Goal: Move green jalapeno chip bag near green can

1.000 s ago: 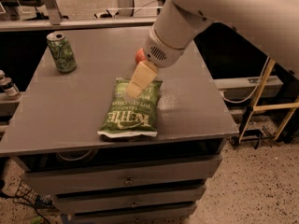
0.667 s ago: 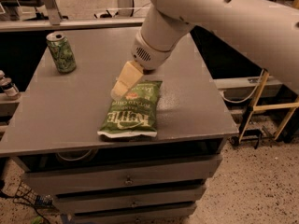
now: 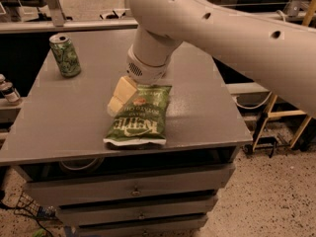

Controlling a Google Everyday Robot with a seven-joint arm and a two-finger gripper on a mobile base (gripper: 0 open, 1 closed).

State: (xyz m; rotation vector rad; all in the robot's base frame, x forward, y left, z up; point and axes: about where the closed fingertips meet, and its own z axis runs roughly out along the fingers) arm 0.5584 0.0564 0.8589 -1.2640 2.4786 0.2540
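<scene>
Two task items are sitting well apart on a grey table (image 3: pixel 59 122): the green jalapeno chip bag (image 3: pixel 138 122) is lying flat close to the table's near edge, around its middle, while the green can (image 3: pixel 65 55) is standing upright at the far left corner. The robot's cream end effector (image 3: pixel 120 98) is hanging low at the bag's far left corner; whether it is open or closed cannot be told. The white arm (image 3: pixel 212 28) is reaching in from the far right.
</scene>
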